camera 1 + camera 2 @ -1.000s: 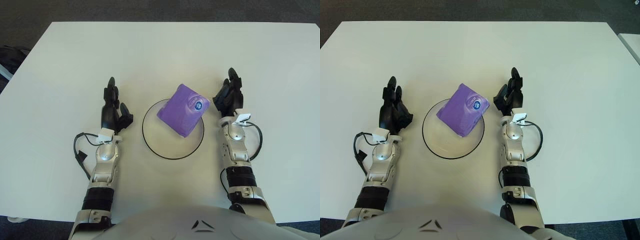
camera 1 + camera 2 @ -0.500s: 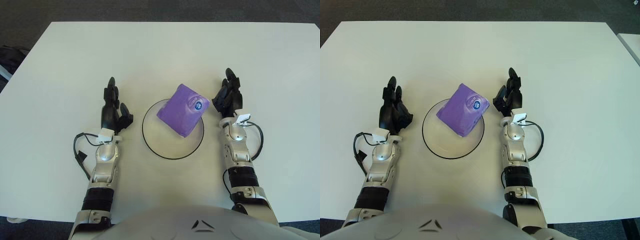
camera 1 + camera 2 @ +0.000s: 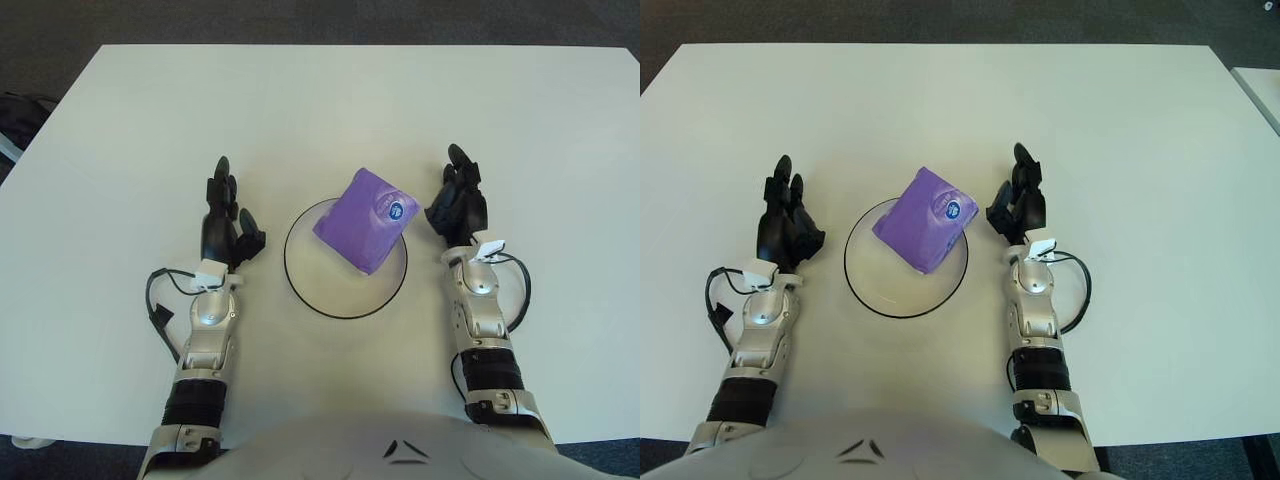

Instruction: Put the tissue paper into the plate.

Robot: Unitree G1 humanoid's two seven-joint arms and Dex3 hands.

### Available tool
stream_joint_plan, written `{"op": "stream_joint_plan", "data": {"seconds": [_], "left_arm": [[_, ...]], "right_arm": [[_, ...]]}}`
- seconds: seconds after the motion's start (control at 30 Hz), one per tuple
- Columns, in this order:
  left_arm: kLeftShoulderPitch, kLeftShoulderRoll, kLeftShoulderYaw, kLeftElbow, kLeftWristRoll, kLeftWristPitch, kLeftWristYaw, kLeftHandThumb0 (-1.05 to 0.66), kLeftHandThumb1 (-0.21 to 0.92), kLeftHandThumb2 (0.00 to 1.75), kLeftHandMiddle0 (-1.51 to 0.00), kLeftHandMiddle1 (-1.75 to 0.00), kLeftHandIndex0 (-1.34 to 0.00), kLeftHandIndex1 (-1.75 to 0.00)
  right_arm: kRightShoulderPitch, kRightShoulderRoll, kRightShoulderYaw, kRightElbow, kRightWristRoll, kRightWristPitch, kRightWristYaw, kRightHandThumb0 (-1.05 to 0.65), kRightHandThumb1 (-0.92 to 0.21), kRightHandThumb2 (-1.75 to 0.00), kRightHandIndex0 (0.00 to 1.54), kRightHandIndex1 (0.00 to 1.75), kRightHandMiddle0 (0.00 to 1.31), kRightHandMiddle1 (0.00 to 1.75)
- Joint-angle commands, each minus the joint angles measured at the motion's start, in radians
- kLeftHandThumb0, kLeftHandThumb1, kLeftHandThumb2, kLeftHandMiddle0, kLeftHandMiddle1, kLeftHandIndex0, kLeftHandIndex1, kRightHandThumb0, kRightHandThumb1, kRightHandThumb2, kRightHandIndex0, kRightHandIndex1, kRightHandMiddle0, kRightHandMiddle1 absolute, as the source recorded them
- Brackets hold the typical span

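Observation:
A purple tissue pack (image 3: 365,218) lies in the black-rimmed plate (image 3: 322,297), its upper right corner overhanging the rim. My right hand (image 3: 458,202) is just right of the pack, a small gap away, fingers spread and holding nothing. My left hand (image 3: 224,222) shows left of the plate, fingers extended, empty. In the right eye view the tissue pack (image 3: 926,231) sits between the left hand (image 3: 786,217) and the right hand (image 3: 1020,203).
The white table (image 3: 330,110) stretches wide behind the plate. Its front edge runs close to my body. Dark floor lies beyond the table's far edge. A cable loops beside each wrist.
My right hand has drifted slightly right and toward me, away from the tissue pack. The pack, plate and left hand have stayed put.

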Motion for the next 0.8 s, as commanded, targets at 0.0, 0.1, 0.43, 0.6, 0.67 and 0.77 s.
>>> {"op": "stream_joint_plan", "data": {"seconds": [0.0,0.1,0.43,0.6,0.67,0.77], "left_arm": [[0.111,-0.005,-0.009,0.079,0.019,0.017,-0.008,-0.81,0.92,1.05,-0.19,-0.01,0.0,-0.36],[0.11,-0.004,-0.009,0.082,0.017,0.019,-0.01,-0.81,0.92,1.05,-0.18,-0.01,0.0,-0.35],[0.103,-0.002,-0.008,0.08,0.018,0.028,-0.011,-0.8,0.92,1.05,-0.19,-0.01,0.0,-0.36],[0.098,-0.001,-0.008,0.084,0.019,0.025,-0.01,-0.8,0.92,1.05,-0.19,-0.01,0.0,-0.36],[0.096,-0.001,-0.008,0.087,0.019,0.022,-0.01,-0.8,0.92,1.05,-0.19,-0.01,0.0,-0.36],[0.093,-0.001,-0.007,0.09,0.017,0.02,-0.01,-0.8,0.92,1.05,-0.19,-0.01,0.0,-0.36]], "right_arm": [[0.096,-0.005,0.005,0.022,0.01,0.059,0.018,-0.74,-0.92,-0.96,0.18,0.02,0.0,0.47],[0.118,-0.008,0.01,0.008,0.009,0.062,0.029,-0.74,-0.92,-0.96,0.18,0.02,0.0,0.47],[0.15,-0.013,0.02,-0.013,0.0,0.063,0.04,-0.73,-0.92,-0.97,0.19,0.02,0.0,0.48],[0.151,-0.014,0.024,-0.013,-0.002,0.055,0.04,-0.73,-0.92,-0.97,0.19,0.02,0.0,0.47],[0.152,-0.015,0.025,-0.012,-0.004,0.05,0.039,-0.73,-0.92,-0.97,0.19,0.02,0.0,0.47],[0.153,-0.016,0.028,-0.01,-0.008,0.041,0.038,-0.74,-0.92,-0.98,0.19,0.02,0.0,0.47]]}}
